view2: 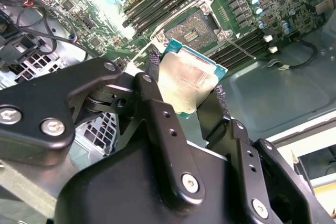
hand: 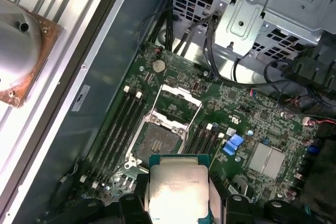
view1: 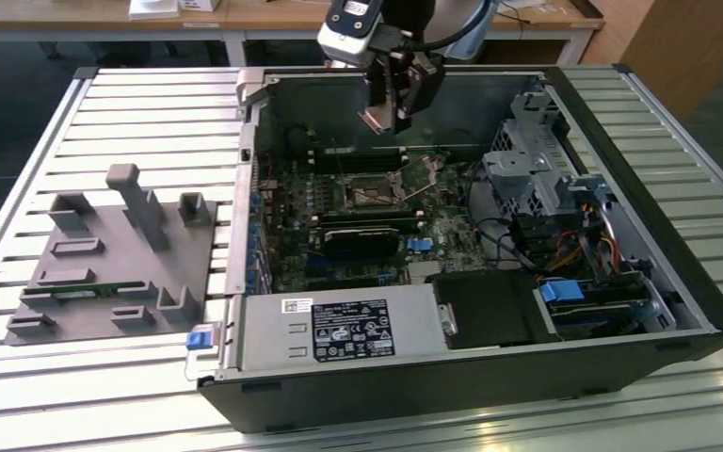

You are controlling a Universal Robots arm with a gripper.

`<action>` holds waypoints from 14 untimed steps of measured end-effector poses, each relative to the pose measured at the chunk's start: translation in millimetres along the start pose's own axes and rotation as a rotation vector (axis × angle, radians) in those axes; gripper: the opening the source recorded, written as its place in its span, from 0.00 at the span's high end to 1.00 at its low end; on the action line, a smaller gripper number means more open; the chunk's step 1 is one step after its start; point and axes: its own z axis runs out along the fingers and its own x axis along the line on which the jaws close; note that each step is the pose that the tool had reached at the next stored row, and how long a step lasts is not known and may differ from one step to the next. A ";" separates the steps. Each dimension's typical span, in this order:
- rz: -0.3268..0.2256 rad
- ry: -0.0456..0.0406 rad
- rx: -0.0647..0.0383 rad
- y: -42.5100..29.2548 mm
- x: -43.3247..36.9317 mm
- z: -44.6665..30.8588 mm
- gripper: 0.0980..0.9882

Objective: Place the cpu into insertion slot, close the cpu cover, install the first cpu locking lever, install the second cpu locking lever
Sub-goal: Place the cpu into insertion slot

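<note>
My gripper (view1: 388,115) hangs above the open computer case, shut on the cpu (view1: 380,119). In both wrist views the pale silvery chip with its teal edge (view2: 190,78) (hand: 178,188) sits between the black fingers (view2: 153,62), tilted. The insertion slot (view1: 368,196) (view2: 191,34) (hand: 157,142) lies bare on the green motherboard below the chip, a clear gap apart. The cpu cover (hand: 181,94), a thin silvery frame, stands swung up at the slot's right side in the exterior view. A thin wire lever (view2: 242,51) sticks out beside the slot.
Long black memory slots (hand: 122,124) flank the socket. A metal drive cage (view1: 538,165) and cable bundle (view1: 525,245) fill the case on the exterior view's right, a power supply (view1: 336,330) the front. A grey holder block (view1: 110,254) stands on the slatted table (view1: 148,104).
</note>
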 end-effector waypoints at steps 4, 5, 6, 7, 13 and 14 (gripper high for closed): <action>0.014 -0.0012 0.000 -0.5 0.2 0.1 0.51; 0.018 -0.0015 0.000 -0.6 0.3 0.2 0.51; 0.021 -0.0018 0.000 -0.8 0.4 0.2 0.51; 0.024 -0.0021 -0.001 -0.9 0.4 0.3 0.51; 0.045 -0.0039 -0.001 -1.7 0.7 0.5 0.51; 0.049 -0.0042 -0.001 -1.8 0.8 0.5 0.51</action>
